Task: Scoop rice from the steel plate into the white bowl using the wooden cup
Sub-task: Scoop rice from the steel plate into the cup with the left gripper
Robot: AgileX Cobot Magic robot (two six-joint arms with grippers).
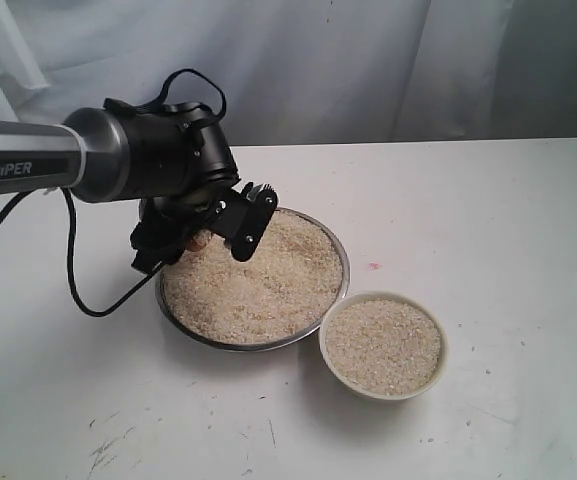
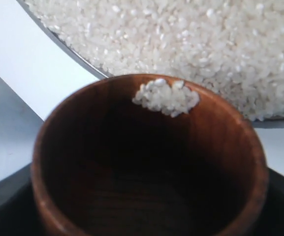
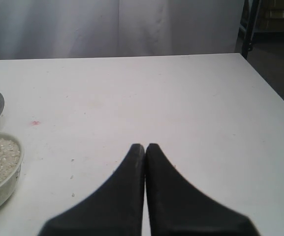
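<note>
The steel plate [image 1: 340, 250] holds a heap of rice [image 1: 258, 275]. My left gripper [image 1: 201, 238] is shut on the wooden cup [image 1: 198, 241], low over the plate's left rim, and the arm hides most of the cup there. In the left wrist view the cup [image 2: 146, 162] fills the lower middle. It is dark and nearly empty, with a small clump of rice [image 2: 167, 97] at its far lip, just short of the plate's rim [image 2: 82, 61]. The white bowl [image 1: 441, 365], full of rice, stands right of the plate. My right gripper [image 3: 145, 146] is shut and holds nothing.
A black cable [image 1: 88, 290] loops from the left arm down onto the table left of the plate. The white table ends at a curtain [image 1: 368, 60] behind. In the right wrist view the bowl [image 3: 9, 189] and plate rim [image 3: 0, 105] show at one edge.
</note>
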